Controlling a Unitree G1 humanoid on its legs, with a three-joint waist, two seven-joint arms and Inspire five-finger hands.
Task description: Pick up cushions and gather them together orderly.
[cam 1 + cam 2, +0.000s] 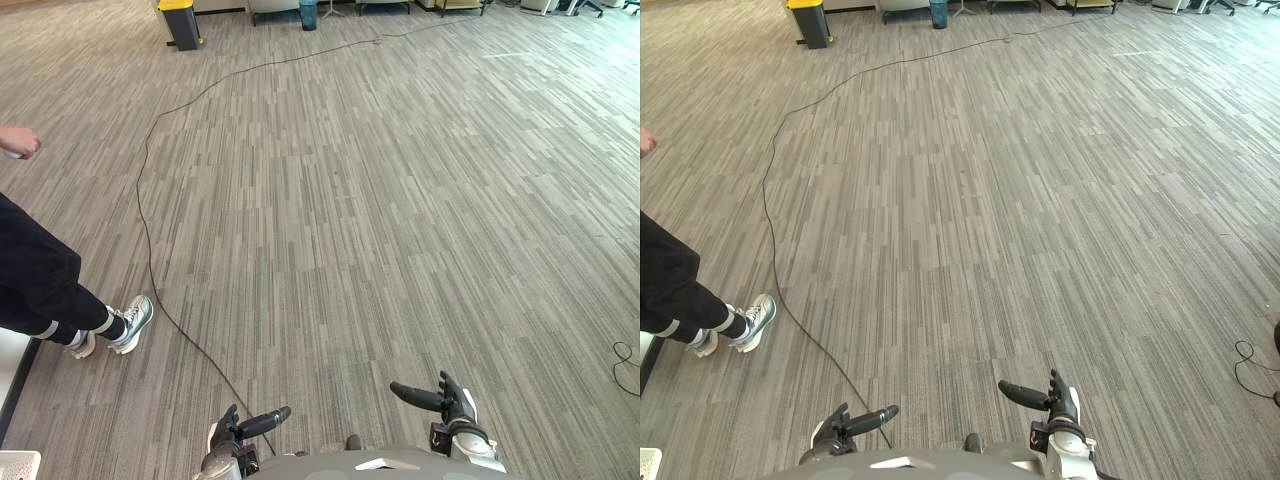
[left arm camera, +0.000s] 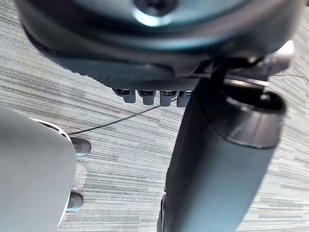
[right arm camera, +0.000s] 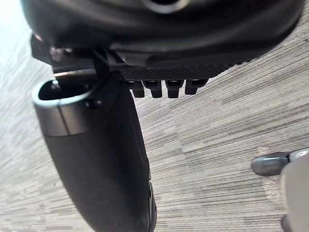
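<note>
Cushions: cannot tell where they lie. Grey striped carpet floor (image 1: 400,220) runs from the robot out to the far wall line. The robot's left hand (image 1: 235,430) sits low at the near edge, left of centre, over the carpet and touching nothing. Its thumb (image 2: 217,164) stands straight out toward the middle, and its fingers (image 2: 147,96) hang in a loose row with nothing in them. The right hand (image 1: 455,405) mirrors it right of centre, thumb (image 3: 106,159) out toward the other hand, fingers (image 3: 154,88) slack, also carrying nothing. The two hands are apart, with bare carpet between them. A person stands at the left side, well apart from the left hand. Two legs in dark trousers (image 1: 40,285) lean into view. Two grey-and-white sneakers (image 1: 130,322) are planted on the carpet. The person's hand (image 1: 20,142) shows higher up at the left edge. Just beside the shoes is the foot of a white wall (image 1: 10,365) with a dark skirting board. A white perforated object (image 1: 18,465) sits in the near left corner; what it is cannot be told. Far off, upper left, stands a dark bin with a yellow lid (image 1: 182,22). A teal bin (image 1: 308,12) is further along, near furniture legs (image 1: 460,8) lined up at the back.
</note>
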